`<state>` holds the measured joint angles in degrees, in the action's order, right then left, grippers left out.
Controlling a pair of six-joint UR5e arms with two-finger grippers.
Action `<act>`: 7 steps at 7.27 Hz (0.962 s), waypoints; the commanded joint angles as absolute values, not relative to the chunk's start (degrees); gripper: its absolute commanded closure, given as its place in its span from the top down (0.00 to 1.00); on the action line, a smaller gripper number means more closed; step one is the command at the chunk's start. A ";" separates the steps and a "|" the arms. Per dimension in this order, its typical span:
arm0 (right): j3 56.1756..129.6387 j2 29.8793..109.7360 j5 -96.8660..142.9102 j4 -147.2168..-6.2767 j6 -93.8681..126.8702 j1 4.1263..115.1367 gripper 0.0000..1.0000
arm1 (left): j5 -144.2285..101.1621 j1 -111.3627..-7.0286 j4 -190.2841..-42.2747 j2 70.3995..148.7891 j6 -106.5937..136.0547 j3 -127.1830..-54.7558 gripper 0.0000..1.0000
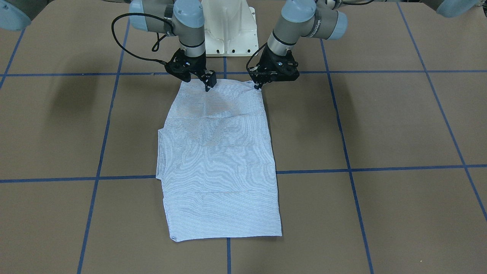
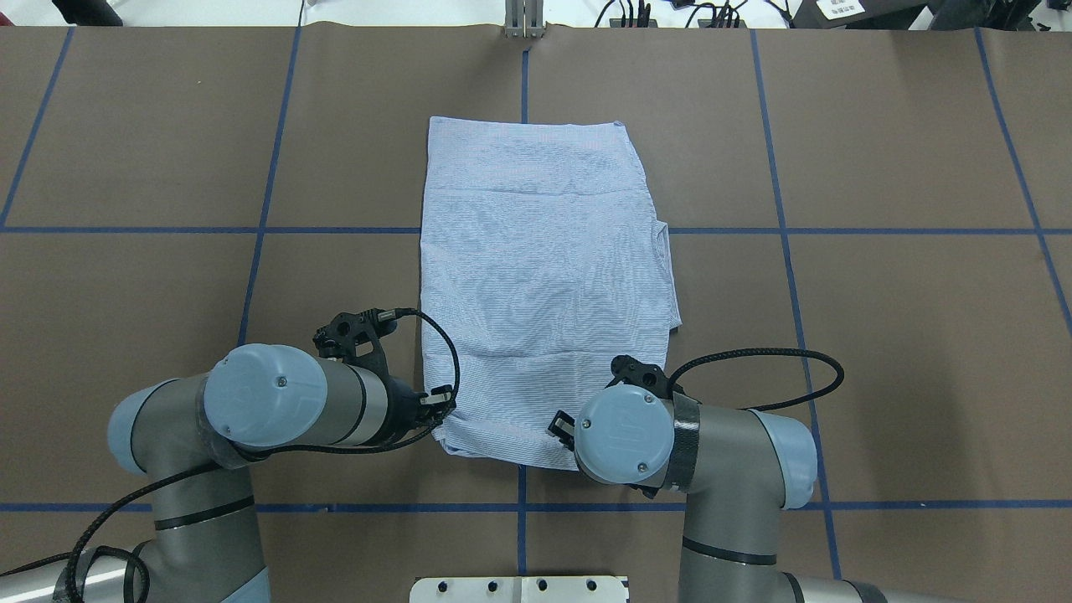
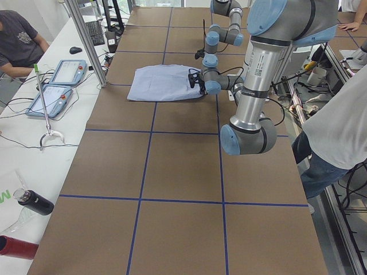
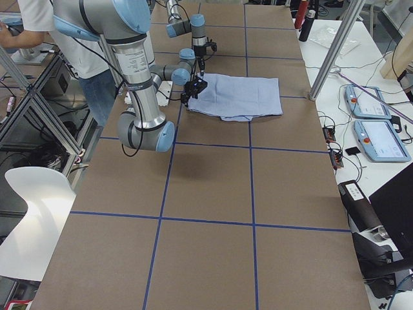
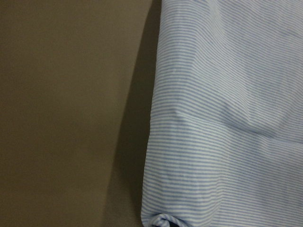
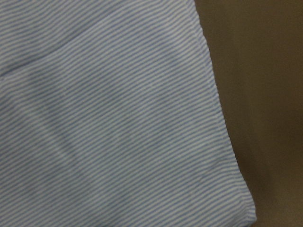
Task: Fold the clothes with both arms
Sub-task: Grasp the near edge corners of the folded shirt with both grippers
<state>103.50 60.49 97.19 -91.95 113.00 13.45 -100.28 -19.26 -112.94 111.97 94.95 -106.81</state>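
The left gripper (image 2: 441,403) was placed at the near left corner of the shirt (image 2: 544,276), which was laid on the table (image 2: 879,293) with its long axis from near to far; the right gripper (image 1: 208,84) was placed at the near right corner. Whether they were closed could not be told.

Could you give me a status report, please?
Left pincer, right pincer at robot-side corners, grip unclear. Shirt folded narrow, flat on table. No obstruction seen.

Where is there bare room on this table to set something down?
Bare table lies open on both sides of the shirt and past its far edge. Crowded at the robot-side edge, where the left gripper and right gripper sit at its corners.
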 commanded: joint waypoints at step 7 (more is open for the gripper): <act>103.97 59.59 97.73 -92.02 114.68 14.50 0.00 | -100.28 -19.51 -112.94 111.97 94.83 -106.79 0.00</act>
<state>103.94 59.75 97.68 -92.02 113.47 14.07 -100.28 -19.49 -112.95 111.94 94.90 -106.79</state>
